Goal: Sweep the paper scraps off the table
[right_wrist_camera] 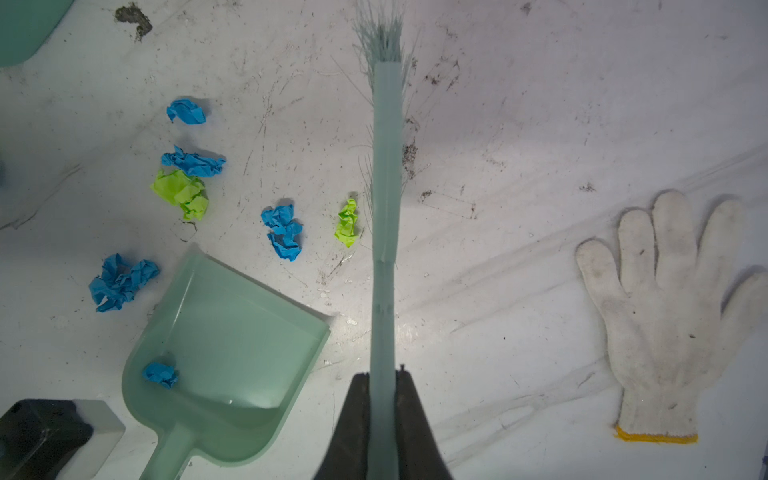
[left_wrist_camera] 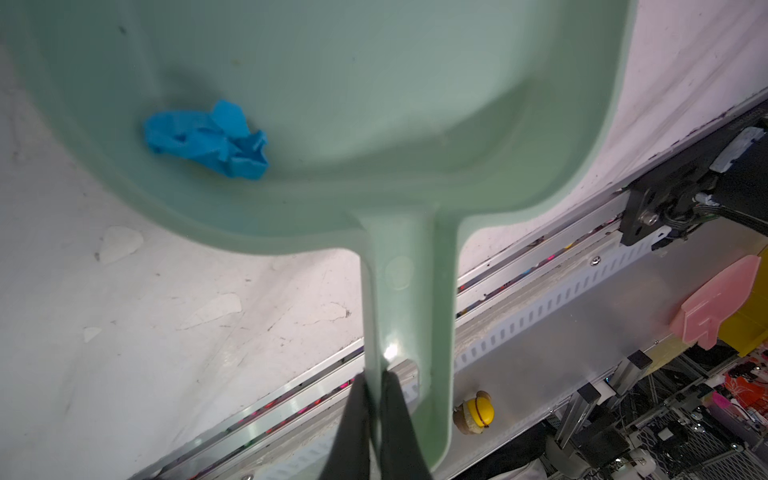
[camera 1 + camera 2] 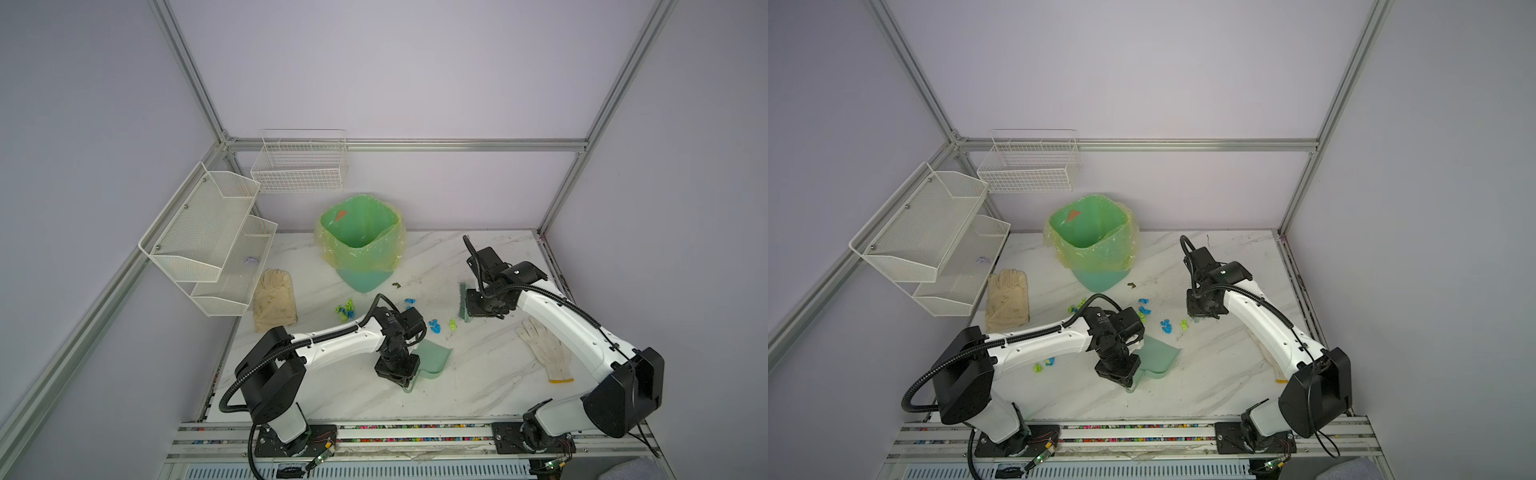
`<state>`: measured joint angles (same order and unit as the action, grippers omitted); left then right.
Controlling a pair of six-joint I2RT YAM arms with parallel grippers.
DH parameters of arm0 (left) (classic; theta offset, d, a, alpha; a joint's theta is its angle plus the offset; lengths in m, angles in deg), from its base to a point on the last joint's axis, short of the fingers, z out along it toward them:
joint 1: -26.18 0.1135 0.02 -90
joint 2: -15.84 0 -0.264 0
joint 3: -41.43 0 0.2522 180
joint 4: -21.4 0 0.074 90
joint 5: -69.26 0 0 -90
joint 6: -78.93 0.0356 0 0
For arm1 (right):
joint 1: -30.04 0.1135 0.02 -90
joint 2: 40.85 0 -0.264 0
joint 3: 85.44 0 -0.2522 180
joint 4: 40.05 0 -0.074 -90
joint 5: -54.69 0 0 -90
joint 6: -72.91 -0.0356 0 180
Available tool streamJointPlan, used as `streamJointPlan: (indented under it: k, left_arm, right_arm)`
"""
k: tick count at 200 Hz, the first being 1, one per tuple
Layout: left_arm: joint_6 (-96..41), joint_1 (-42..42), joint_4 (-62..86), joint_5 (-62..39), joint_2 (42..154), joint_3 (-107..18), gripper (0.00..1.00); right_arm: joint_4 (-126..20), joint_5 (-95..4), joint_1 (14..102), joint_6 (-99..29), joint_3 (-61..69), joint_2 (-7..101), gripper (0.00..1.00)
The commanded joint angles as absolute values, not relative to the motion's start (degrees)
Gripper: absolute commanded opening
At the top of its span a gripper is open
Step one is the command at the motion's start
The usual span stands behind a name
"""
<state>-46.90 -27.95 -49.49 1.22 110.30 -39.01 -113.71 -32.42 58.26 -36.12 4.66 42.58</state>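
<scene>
On the white marbled table lie several blue and lime-green paper scraps, spread between the bin and the dustpan. Two more scraps sit by the left arm. The pale green dustpan rests flat with one blue scrap inside. My left gripper is shut on the dustpan's handle. My right gripper is shut on the handle of a pale green brush, whose bristles stand just right of a green scrap.
A bin with a green liner stands at the back. A beige glove lies left, a white knitted glove right under my right arm. Mesh shelves and a wire basket hang back left. A grooved rail borders the front.
</scene>
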Motion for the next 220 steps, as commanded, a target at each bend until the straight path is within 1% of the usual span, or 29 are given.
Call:
streamJointPlan:
  k: [1,26,60,84,99,118,130,147,170,220]
  left_arm:
    - [-46.4,-28.0,-49.8,2.4,111.4,-45.2,0.0]
    - [-46.2,-27.7,-50.0,3.2,112.9,-46.5,0.0]
    - [-46.2,-26.7,-50.1,3.8,114.2,-47.8,0.0]
    - [-46.0,-25.9,-50.3,4.1,115.3,-48.8,0.0]
    - [-45.5,-25.5,-50.6,3.6,115.8,-49.2,0.0]
    - [-45.0,-24.9,-51.4,2.7,116.5,-49.6,0.0]
    - [-44.8,-24.7,-52.1,2.1,116.9,-50.1,0.0]
    - [-44.6,-24.5,-52.6,1.8,117.2,-50.8,0.0]
    - [-44.6,-24.6,-53.2,1.0,117.4,-51.4,0.0]
    - [-44.9,-24.5,-53.5,0.5,116.3,-50.3,0.0]
  right_arm:
    - [-112.3,-33.1,58.1,-33.6,5.8,43.5,0.0]
    - [-111.6,-38.7,59.0,-34.1,8.0,43.0,0.0]
    - [-111.6,-41.2,61.5,-34.5,10.1,39.7,0.0]
    - [-111.8,-44.5,65.1,-35.1,10.8,38.1,0.0]
    - [-113.1,-46.2,67.0,-35.7,11.1,35.0,0.0]
    - [-113.7,-49.9,67.4,-36.2,11.2,31.8,0.0]
    - [-114.0,-49.8,67.4,-38.9,10.4,30.3,0.0]
    - [-114.9,-46.5,67.4,-39.2,8.1,30.2,0.0]
    - [-115.1,-42.7,67.4,-39.0,5.6,32.9,0.0]
    - [-111.5,-40.8,67.4,-36.8,4.0,39.6,0.0]
